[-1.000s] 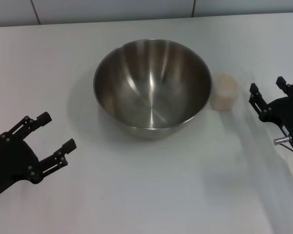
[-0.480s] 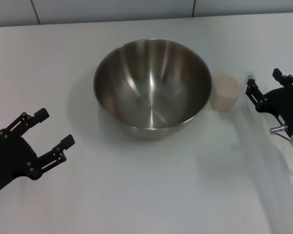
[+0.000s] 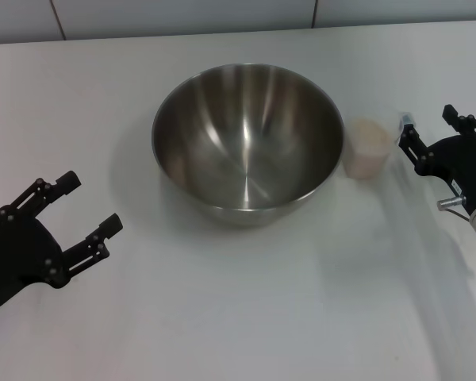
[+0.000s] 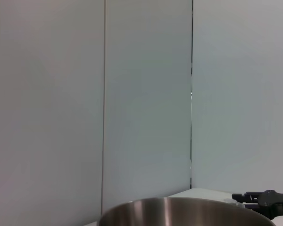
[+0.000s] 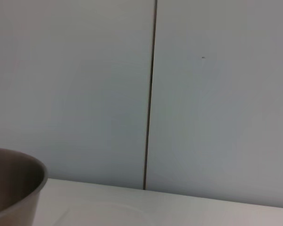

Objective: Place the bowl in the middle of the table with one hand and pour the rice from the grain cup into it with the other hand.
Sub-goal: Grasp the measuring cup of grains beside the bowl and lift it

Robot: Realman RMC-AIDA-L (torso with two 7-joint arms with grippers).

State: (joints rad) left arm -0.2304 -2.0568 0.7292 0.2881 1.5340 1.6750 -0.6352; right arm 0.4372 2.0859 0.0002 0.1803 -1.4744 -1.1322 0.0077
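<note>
The right gripper (image 3: 434,133) hangs just beside the grain cup (image 3: 366,148), on the cup's outer side, with its two black fingers spread apart and nothing between them; a small gap of bare table shows between the nearer finger and the cup's wall, so they are close but not touching. The cup stands upright on the white table (image 3: 246,302), touching or almost touching the right flank of the bowl (image 3: 247,143), and the pale mass inside it is the rice (image 3: 367,136), though single grains cannot be made out. The bowl, wide and empty with a shiny brushed inside, sits about in the middle of the table, so the placing step looks finished and the step in hand appears to be the reach for the cup. The left gripper (image 3: 71,209) is held up above the front left of the table, well apart from the bowl, fingers also spread and empty, and seems idle. The next move calls for the right gripper to close firmly on the cup's clear handle without nudging it over against the bowl, lift it above the rim and tip it so the rice falls into the bowl.
</note>
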